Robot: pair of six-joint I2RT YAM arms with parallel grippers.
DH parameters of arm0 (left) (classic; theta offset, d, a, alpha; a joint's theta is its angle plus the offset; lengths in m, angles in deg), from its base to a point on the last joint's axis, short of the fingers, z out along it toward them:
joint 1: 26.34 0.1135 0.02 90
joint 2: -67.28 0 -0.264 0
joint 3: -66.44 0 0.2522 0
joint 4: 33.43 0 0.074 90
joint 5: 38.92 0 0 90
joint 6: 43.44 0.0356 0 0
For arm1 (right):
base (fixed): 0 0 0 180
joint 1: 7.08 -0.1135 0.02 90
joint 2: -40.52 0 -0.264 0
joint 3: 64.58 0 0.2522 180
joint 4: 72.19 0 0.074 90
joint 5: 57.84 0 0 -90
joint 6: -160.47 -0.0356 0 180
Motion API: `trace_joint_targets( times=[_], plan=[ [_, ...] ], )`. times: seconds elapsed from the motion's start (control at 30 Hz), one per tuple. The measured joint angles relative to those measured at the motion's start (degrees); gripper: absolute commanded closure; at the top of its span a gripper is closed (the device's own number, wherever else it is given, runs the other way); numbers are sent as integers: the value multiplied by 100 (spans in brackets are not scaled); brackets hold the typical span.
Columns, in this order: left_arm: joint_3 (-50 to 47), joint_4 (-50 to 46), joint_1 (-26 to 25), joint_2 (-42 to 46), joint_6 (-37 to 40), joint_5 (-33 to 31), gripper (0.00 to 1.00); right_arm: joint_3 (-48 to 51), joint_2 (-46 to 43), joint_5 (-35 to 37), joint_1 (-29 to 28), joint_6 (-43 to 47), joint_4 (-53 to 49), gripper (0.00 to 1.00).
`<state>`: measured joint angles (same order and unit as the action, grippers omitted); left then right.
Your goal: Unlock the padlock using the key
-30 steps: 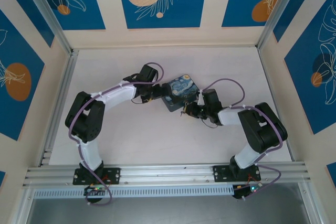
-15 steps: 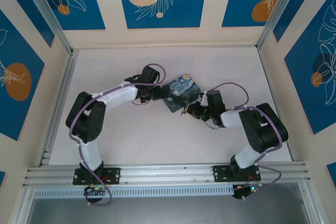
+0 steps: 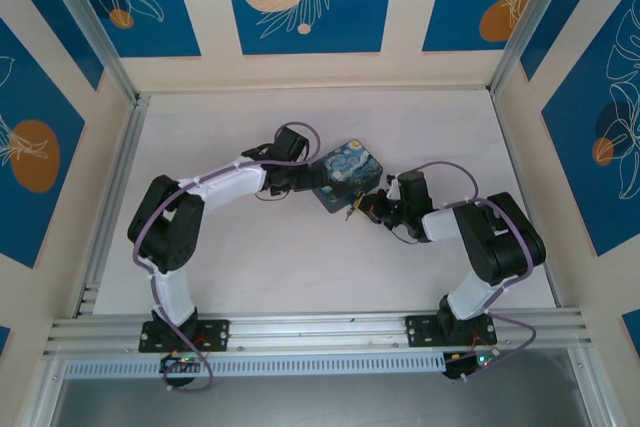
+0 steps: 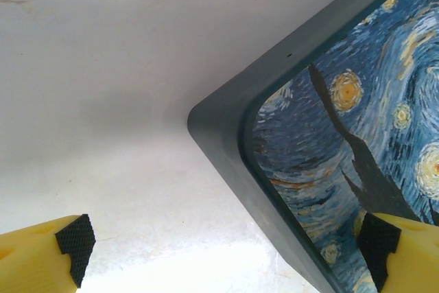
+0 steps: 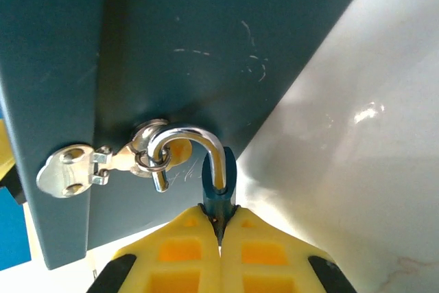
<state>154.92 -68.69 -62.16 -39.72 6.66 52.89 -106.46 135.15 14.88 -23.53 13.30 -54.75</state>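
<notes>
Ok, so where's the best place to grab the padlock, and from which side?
Grip the padlock by its blue body, pinching its flat faces from the end away from the box, as the right end effector does. The shackle end is hooked through the hasp ring, so there's no room there.

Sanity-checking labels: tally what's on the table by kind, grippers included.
painted box: 1
padlock: 1
metal hasp: 1
grippers: 2 (left gripper, right gripper)
Total: 5
</notes>
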Motion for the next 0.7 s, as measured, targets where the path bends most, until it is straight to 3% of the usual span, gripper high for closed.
trace_joint_targets(
  times=[0.7],
  plan=[
    [0, 258, -11, -87, 0, 15, 3, -299, 411, -245, 568, -151, 426, 100]
  ],
)
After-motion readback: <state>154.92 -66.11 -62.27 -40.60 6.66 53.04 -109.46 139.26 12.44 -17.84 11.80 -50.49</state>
